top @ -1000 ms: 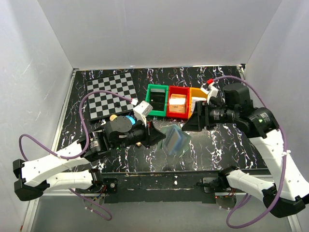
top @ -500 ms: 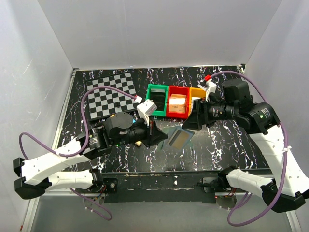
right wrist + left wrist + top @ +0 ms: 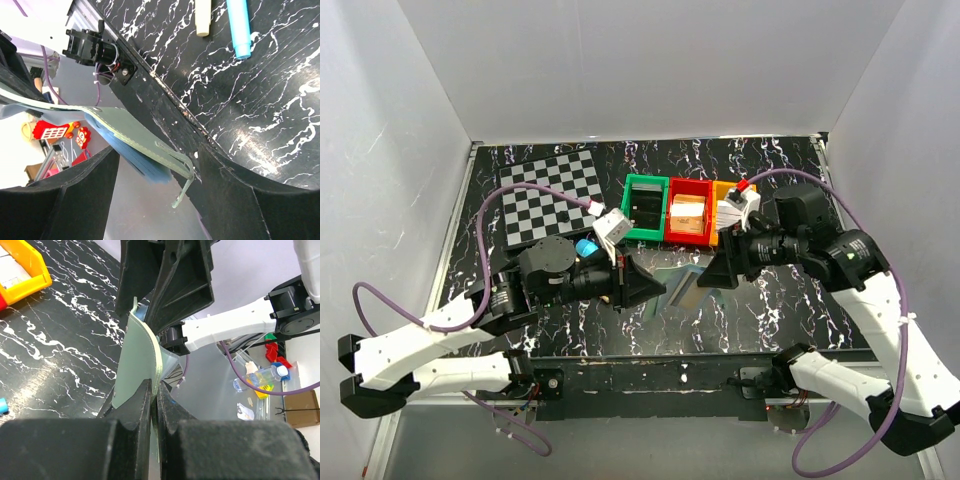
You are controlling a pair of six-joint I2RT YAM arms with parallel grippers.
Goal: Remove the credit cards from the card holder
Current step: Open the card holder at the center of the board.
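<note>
- A checkered board [image 3: 548, 195] lies flat at the back left of the desk [image 3: 770, 300].
- The left hand [image 3: 650, 288] points right. Its fingers [image 3: 134, 405] are squeezed tight on the near edge of the card holder [image 3: 137, 365].
- The card holder [image 3: 685, 285] is held off the desk, in front of the middle, between the two hands. It is bent, with the pale green outside showing and a blue-grey panel [image 3: 132, 155] under it. A tan card with a dark stripe can be told apart from it.
- Green [image 3: 642, 208], red [image 3: 688, 213] and orange [image 3: 725, 192] bins stand in a row behind it.
- The right hand [image 3: 160, 165] faces left with its jaws wide apart. The holder's free end and small tab [image 3: 181, 192] lie between them. Whether they touch a finger cannot be told.
</note>
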